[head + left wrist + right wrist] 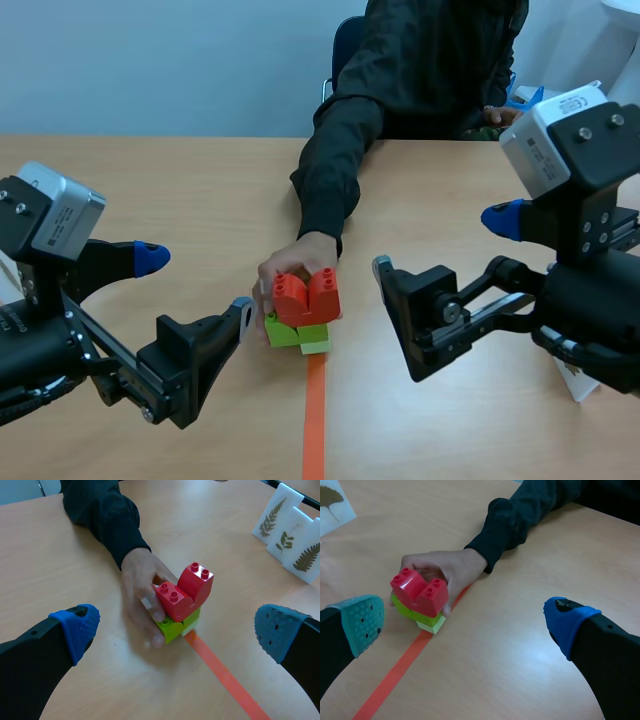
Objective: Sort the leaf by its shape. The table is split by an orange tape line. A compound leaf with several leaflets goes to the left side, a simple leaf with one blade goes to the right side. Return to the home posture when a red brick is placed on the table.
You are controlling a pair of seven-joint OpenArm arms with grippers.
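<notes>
The red plastic brick (307,295) with two studded humps is the thing that matters now; it sits on a pair of lime-green plastic bricks (297,333), and the stack stands upright on the light wooden desk (180,190) at the far end of the orange tape line (315,420); a person's hand (288,262) in a black sleeve (335,160) wraps the red brick from its far side and touches it, so I judge it placed but not yet let go; my left fingers (80,625) stand wide apart with nothing between them, and the red brick lies straight ahead of their gap; my right fingers (567,622) are likewise spread wide and hold nothing, with the red brick ahead and over toward the teal pad; in the scene view my left arm's tip is just beside the green bricks under the red brick and my right arm's tip is a little farther off, so the left is nearer; three white cards with pressed leaves (285,540) stand well apart from the red brick on my right arm's side, none in my hold; the red brick is my cue for the home posture, so I judge the coming move a withdrawal, not a grasp; both arms must draw back from the red brick, the left with care, as its tip is close to the hand.
</notes>
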